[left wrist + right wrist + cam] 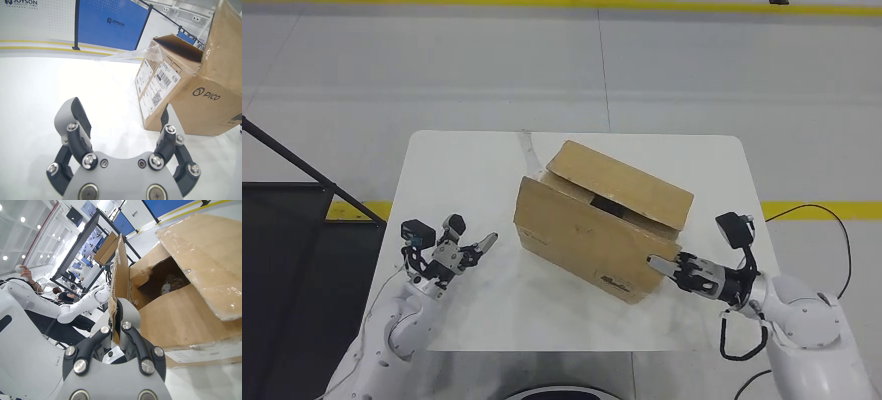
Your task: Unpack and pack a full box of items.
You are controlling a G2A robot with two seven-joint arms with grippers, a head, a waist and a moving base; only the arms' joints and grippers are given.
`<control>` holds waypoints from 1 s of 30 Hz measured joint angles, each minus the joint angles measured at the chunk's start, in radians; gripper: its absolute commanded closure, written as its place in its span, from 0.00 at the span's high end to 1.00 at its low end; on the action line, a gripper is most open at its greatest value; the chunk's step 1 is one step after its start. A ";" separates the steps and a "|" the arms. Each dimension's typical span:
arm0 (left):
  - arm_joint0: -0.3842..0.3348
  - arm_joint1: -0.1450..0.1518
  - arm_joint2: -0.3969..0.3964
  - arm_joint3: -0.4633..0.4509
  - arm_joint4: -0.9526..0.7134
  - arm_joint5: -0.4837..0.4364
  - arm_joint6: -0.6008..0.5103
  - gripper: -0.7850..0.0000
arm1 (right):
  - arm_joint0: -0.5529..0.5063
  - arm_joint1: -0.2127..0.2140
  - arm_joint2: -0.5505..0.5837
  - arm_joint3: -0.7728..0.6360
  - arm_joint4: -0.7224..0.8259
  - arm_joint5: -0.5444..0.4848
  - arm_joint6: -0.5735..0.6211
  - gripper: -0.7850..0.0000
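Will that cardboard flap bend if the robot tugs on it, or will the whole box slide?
The flap will probably bend first: its edge, where the right gripper has its jaws shut on it, already looks crumpled. The cardboard box likely resists tipping, being wide, low and holding something. It might slide on the smooth table.

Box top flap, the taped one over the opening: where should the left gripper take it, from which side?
Probably pinch the top flap at its free near edge, coming from the robot's side: that edge stands lifted off the opening, with the hinge on the far side. The left gripper is open.
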 measured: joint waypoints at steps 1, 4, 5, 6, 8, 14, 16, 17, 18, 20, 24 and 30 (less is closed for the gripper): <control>-0.001 -0.001 0.003 -0.003 0.001 0.007 -0.004 1.00 | 0.004 0.002 0.002 0.004 0.002 0.003 0.002 0.00; -0.017 -0.004 0.017 -0.008 0.003 0.037 -0.024 1.00 | 0.029 0.007 0.005 0.025 0.005 0.023 0.008 0.00; -0.023 -0.005 0.022 -0.008 0.004 0.046 -0.031 1.00 | 0.038 0.009 0.004 0.034 0.010 0.030 0.009 0.00; -0.030 -0.006 0.027 -0.007 0.005 0.056 -0.037 1.00 | 0.048 0.010 0.003 0.045 0.019 0.036 0.011 0.00; -0.043 -0.009 0.040 -0.008 0.010 0.082 -0.051 1.00 | 0.071 0.014 0.001 0.069 0.034 0.041 0.023 0.00; -0.087 -0.017 0.080 -0.001 0.023 0.139 -0.082 1.00 | 0.102 0.023 -0.002 0.111 0.054 0.031 0.046 1.00; -0.107 -0.021 0.097 0.008 0.026 0.158 -0.095 1.00 | 0.103 0.026 -0.002 0.117 0.052 0.025 0.044 1.00; -0.117 -0.023 0.104 0.013 0.027 0.166 -0.100 1.00 | 0.103 0.027 -0.002 0.118 0.051 0.023 0.043 1.00; -0.127 -0.025 0.113 0.019 0.028 0.174 -0.106 1.00 | 0.102 0.028 -0.002 0.119 0.050 0.021 0.042 1.00; -0.150 -0.029 0.134 0.032 0.031 0.191 -0.119 1.00 | 0.096 0.031 0.004 0.121 0.045 0.009 0.035 1.00; -0.190 -0.039 0.179 0.057 0.042 0.214 -0.134 1.00 | 0.061 0.035 0.051 0.110 -0.007 -0.001 -0.056 1.00; -0.215 -0.051 0.231 0.077 0.059 0.228 -0.120 1.00 | -0.039 0.033 0.126 0.054 -0.045 0.001 -0.272 1.00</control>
